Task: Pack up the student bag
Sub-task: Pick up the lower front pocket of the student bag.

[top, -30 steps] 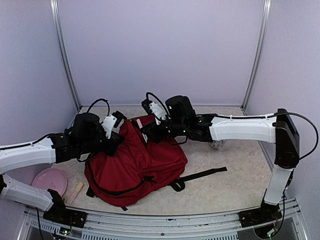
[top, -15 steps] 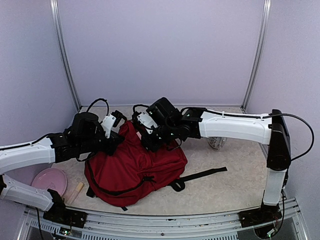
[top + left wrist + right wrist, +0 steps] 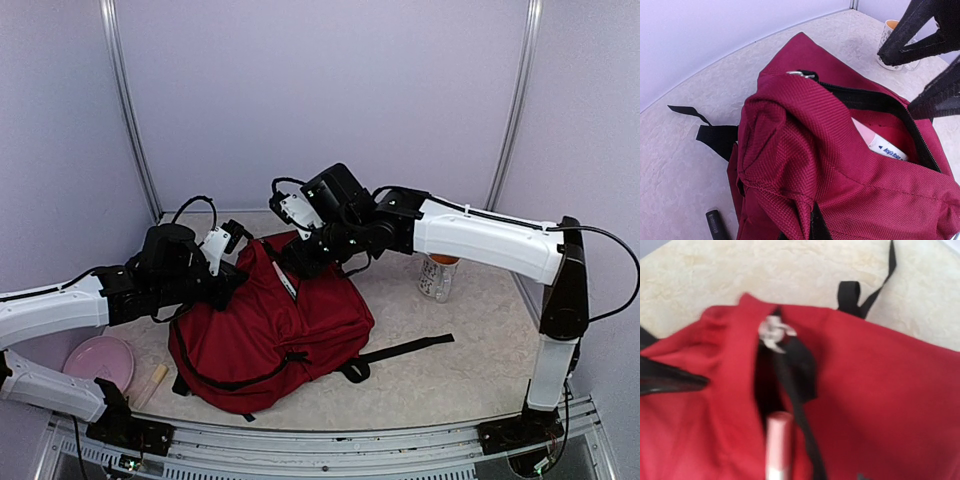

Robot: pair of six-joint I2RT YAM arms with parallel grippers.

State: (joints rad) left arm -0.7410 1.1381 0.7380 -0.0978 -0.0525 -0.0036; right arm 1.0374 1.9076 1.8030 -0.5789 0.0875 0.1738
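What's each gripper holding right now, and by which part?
Left gripper pinches the backpack fabric beside its open zipper. Right gripper is open, holding nothing.

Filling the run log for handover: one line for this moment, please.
left pincer: shut on student bag fabric | right pincer: open, above bag mouth | pink tube: inside unzipped compartment

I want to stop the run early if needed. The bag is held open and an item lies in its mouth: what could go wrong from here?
The pink-and-white tube lies near the mouth of the student bag. If the left end effector lets go of the fabric, the tube may slide out. The open right end effector hangs close over the zipper edge and could snag it.
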